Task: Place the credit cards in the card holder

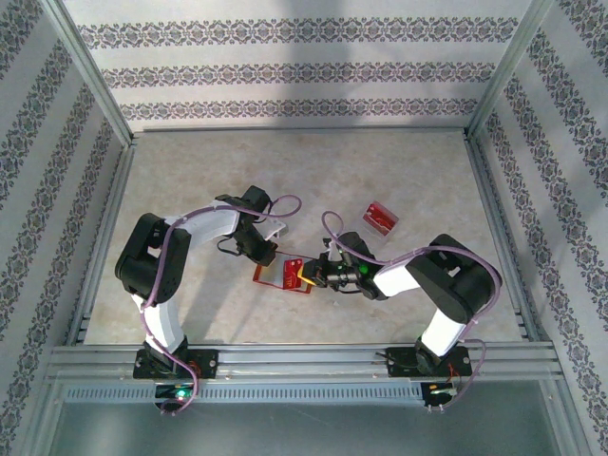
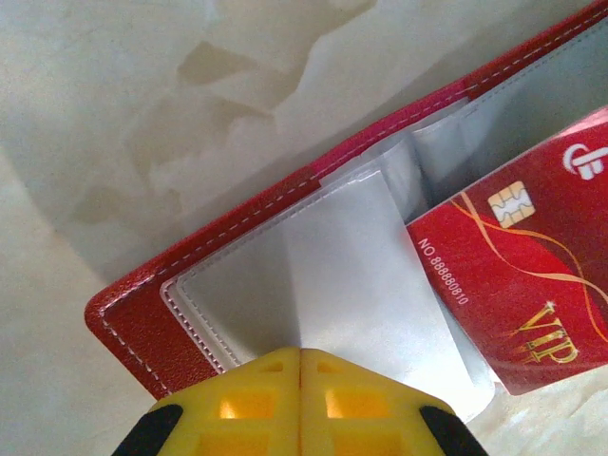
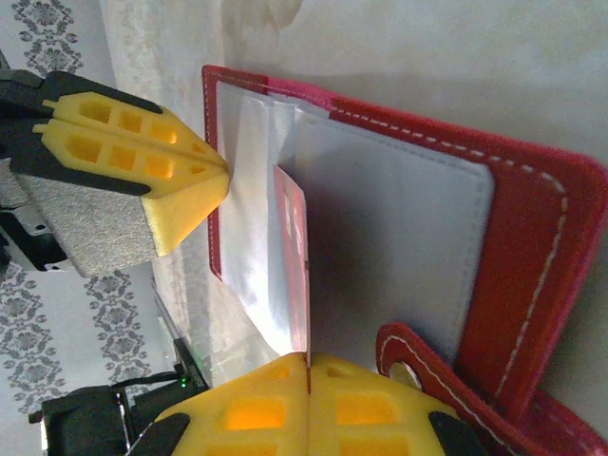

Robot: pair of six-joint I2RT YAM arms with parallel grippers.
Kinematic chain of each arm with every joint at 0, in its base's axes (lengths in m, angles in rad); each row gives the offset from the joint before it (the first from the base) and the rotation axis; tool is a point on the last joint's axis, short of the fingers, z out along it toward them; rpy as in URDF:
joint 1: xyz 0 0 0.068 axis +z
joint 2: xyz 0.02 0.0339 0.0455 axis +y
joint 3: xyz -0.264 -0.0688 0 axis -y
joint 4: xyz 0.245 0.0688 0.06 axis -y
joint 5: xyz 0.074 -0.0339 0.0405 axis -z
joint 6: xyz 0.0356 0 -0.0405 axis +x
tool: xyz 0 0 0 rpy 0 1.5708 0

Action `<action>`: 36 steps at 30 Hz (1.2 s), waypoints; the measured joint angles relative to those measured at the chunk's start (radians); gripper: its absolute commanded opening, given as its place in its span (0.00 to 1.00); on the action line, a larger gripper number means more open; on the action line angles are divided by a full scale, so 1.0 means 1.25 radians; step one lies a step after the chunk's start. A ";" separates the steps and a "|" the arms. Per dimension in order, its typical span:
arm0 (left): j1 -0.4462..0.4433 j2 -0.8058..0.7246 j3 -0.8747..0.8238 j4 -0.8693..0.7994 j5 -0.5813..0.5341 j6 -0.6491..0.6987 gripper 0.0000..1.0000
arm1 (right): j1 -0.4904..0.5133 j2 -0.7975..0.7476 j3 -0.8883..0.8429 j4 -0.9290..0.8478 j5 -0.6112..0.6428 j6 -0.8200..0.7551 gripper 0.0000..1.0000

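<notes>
Credit card (image 3: 295, 255): thin, stiff, glossy, prob. slippery. R gripper (image 3: 309, 359) pinches its near edge; far end sits among floppy sleeves of open card holder (image 3: 538, 249). L gripper (image 2: 301, 355) shut, pinching holder's sleeve edge.

The card holder (image 1: 281, 274) lies on the desk (image 1: 190, 180), left gripper (image 1: 269, 255) at its far-left edge, right gripper (image 1: 307, 276) at its right, card (image 2: 513, 275) between its sleeves.

I see a pale marbled table (image 1: 190, 171). The card holder (image 1: 275, 274) lies open on it, nearer the near edge, and one red credit card (image 1: 381, 218) lies apart toward the right edge.
</notes>
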 measured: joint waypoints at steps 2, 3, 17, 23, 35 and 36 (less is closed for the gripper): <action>0.000 0.000 0.000 0.000 0.000 0.000 0.07 | 0.002 0.004 0.000 0.004 0.006 0.000 0.00; 0.000 0.000 0.000 0.000 0.000 0.000 0.07 | 0.004 0.005 0.000 0.004 0.012 -0.001 0.00; 0.000 0.000 -0.001 0.000 0.001 0.000 0.06 | 0.031 0.000 0.000 0.010 0.111 -0.006 0.00; 0.000 0.000 -0.002 0.000 0.001 0.000 0.06 | 0.056 0.008 0.000 0.030 0.149 -0.002 0.00; 0.000 0.000 -0.010 0.001 0.001 0.000 0.06 | 0.082 0.010 -0.002 0.050 0.215 0.024 0.00; 0.000 -0.001 -0.010 0.001 0.001 -0.001 0.06 | 0.083 0.014 -0.002 0.056 0.217 0.030 0.00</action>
